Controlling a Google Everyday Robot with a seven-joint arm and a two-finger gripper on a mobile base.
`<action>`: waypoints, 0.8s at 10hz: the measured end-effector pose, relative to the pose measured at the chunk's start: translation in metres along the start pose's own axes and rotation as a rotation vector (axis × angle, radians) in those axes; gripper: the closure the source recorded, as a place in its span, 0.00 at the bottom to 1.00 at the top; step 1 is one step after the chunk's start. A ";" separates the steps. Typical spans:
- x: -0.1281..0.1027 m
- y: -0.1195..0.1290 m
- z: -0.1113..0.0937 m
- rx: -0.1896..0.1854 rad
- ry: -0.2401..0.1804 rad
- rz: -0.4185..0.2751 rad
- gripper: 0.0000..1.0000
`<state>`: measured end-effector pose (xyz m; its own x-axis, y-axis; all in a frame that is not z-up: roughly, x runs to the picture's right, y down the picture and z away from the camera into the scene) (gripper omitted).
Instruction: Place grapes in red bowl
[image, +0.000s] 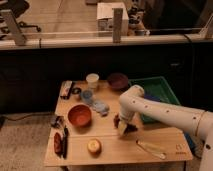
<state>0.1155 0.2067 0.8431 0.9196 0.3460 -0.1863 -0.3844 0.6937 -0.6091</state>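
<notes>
While the white arm reaches in from the right, its hand (123, 126) sits low at the grapes (131, 128), on the table (110, 145) near its middle, just left of the green tray (161, 88). Dark fruit shows on either side of the hand; whether it is spread or clamped on the bunch, cannot tell. Red bowl (70, 116) lies to the left, apart from the grapes, nothing visible inside. Apple (93, 146) nearer, roughly between the 2.

Judgement: bunch is light, knobbly, soft-skinned, liable to flop or shed. Best hold across the cluster's middle or at the stem, gentle squeeze.
</notes>
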 end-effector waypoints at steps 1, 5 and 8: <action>-0.001 0.000 0.001 0.005 0.001 0.004 0.42; -0.004 0.000 0.001 0.020 0.007 0.006 0.83; -0.006 -0.002 0.000 0.025 0.012 0.007 1.00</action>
<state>0.1110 0.2038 0.8453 0.9176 0.3434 -0.2002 -0.3929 0.7068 -0.5883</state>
